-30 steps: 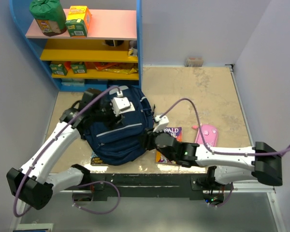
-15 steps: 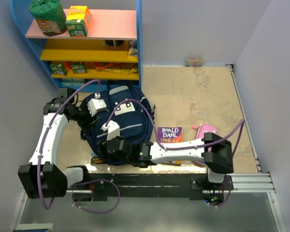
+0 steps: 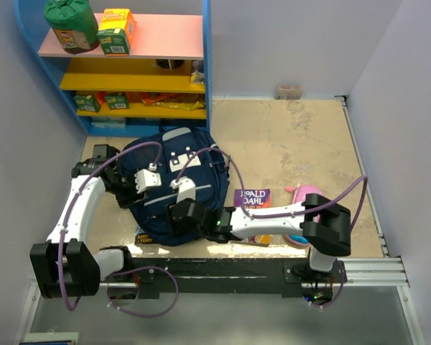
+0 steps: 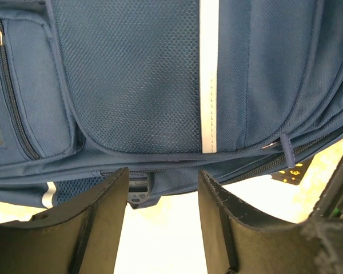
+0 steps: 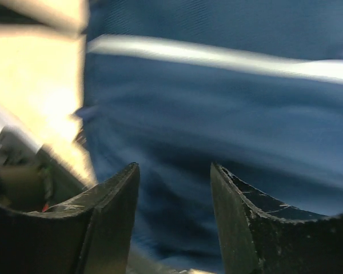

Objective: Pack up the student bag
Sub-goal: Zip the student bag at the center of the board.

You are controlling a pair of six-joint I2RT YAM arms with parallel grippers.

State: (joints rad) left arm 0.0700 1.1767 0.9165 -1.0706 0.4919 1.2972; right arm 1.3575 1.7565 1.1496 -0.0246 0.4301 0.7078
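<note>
Fabric of navy blue fills both wrist views: the large student bag (image 3: 201,176), a backpack with a white square patch and a thin light stripe, lies flat on the beige marbled desk (image 3: 287,136), just in front of the blue shelf unit with pink and yellow boards (image 3: 207,57). We see our left fingers (image 4: 103,222) spread apart with nothing between them, at the bag's zipped edge near the stripe; whether they touch it we cannot tell. Our right fingers (image 5: 111,217) are likewise spread and empty, close over the bag's front, though that view is blurred. Right of the bag lies a purple paperback book (image 3: 253,198), partly under the right arm, then a small pink pencil case (image 3: 307,192).
</note>
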